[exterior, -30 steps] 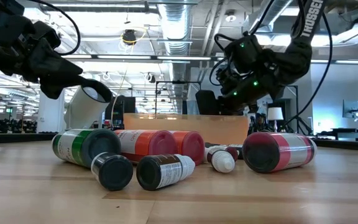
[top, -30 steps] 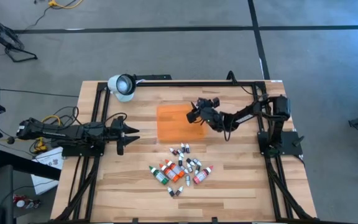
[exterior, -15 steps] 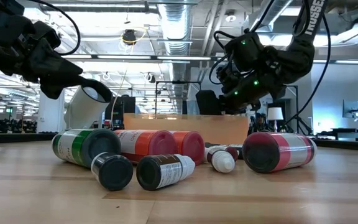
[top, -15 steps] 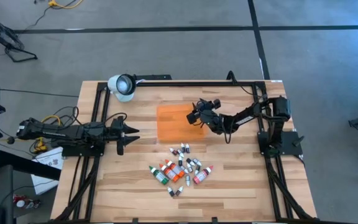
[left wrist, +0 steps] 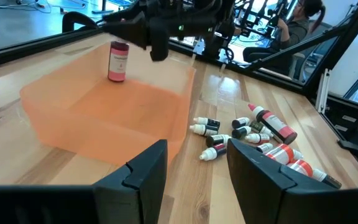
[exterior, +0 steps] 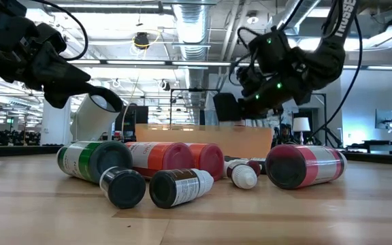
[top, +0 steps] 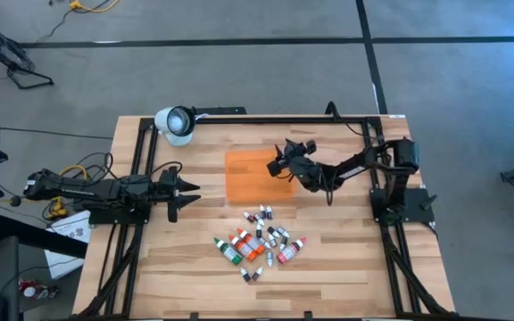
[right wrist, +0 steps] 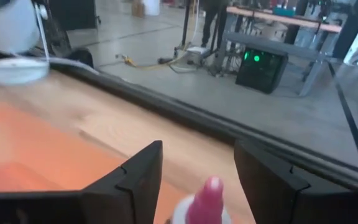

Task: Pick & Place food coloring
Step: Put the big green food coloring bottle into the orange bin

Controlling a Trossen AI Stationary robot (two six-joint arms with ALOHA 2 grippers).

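Observation:
Several food coloring bottles [top: 261, 242] lie on their sides in a heap on the wooden table, near its front edge [exterior: 175, 160] [left wrist: 253, 134]. One red bottle [left wrist: 117, 61] stands upright on its base inside the flat orange tray [top: 248, 178]. My right gripper [top: 276, 163] hovers open above the tray's right part, beside and above that bottle [left wrist: 156, 45]; the bottle's pink tip [right wrist: 207, 198] shows low between its fingers [right wrist: 197, 163]. My left gripper [top: 186, 189] waits open at the table's left [left wrist: 194, 158].
A white round lamp-like head [top: 175, 122] stands at the table's far left corner, also seen behind the heap in the low view [exterior: 97, 112]. Black frame rails [top: 284, 118] run along the far and side edges. Bare wood lies between tray and heap.
My right gripper has risen a little above the tray's right part.

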